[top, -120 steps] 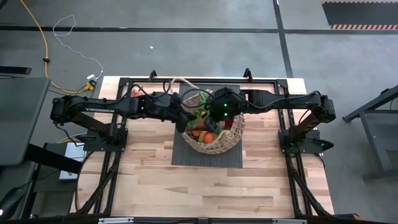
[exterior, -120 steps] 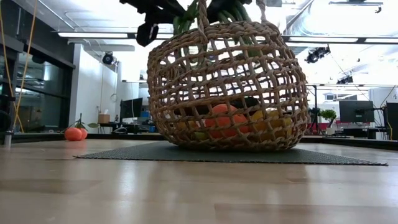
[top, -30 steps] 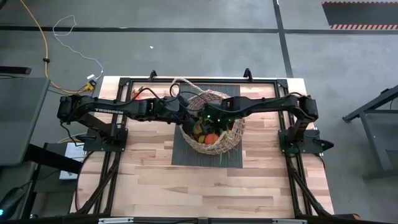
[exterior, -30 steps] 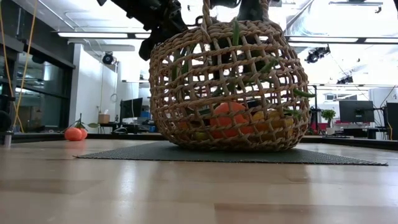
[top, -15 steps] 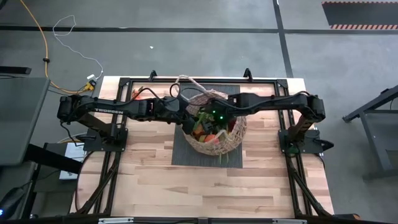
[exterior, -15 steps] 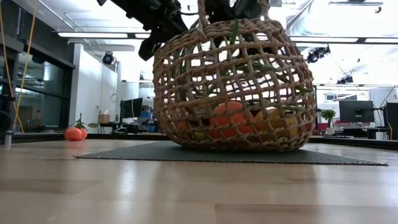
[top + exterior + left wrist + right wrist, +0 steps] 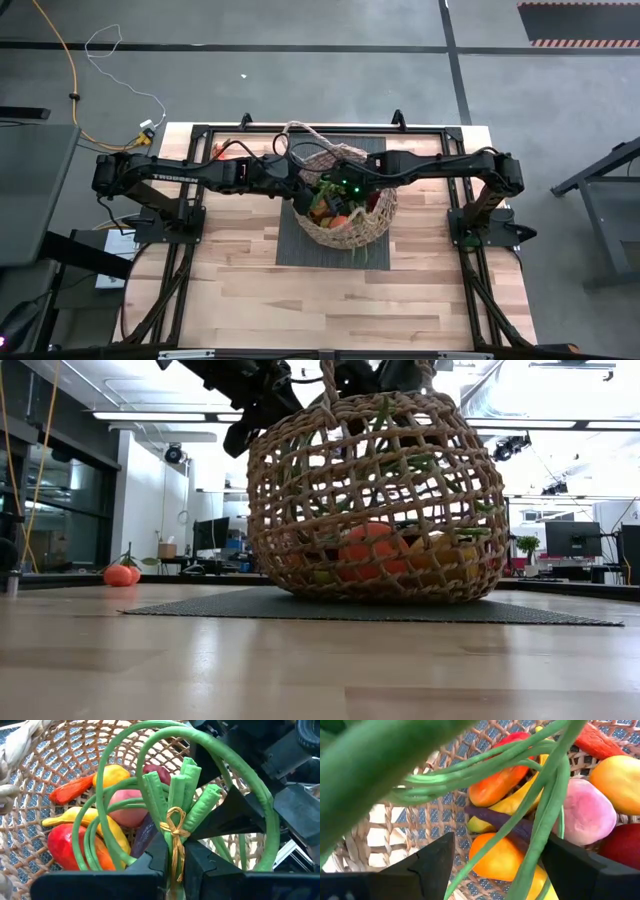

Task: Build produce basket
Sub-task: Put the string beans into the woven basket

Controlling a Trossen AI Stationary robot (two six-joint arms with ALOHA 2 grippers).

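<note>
We see the round tan open-weave wicker basket [image 7: 345,205] on the dark grey woven mat [image 7: 300,250] at the far middle of the light wooden table [image 7: 330,300]. From the left, the left gripper [image 7: 172,865] reaches over the basket's left rim, fingers clenched on the long green bean stalks [image 7: 175,795] right at their yellow raffia tie [image 7: 174,820]; the stalks loop up and curl back into the basket. Under them we make out the orange carrot [image 7: 70,792], yellow lemon [image 7: 117,772], yellow banana [image 7: 95,820], pink round fruit [image 7: 131,807], red pepper [image 7: 62,845] and a sliver of purple eggplant [image 7: 147,832], mostly covered. From the right, the right gripper [image 7: 495,865] hangs inside the basket mouth, fingers spread, grasping nothing; green stalks run between them and blur across most of its wrist view. In the high view both grippers are largely hidden by the arms and foliage. In the low view the arms are cut off at the top, and the produce shows only as orange and yellow patches through the weave. Far left on the table, small orange fruits [image 7: 120,574] sit alone.
</note>
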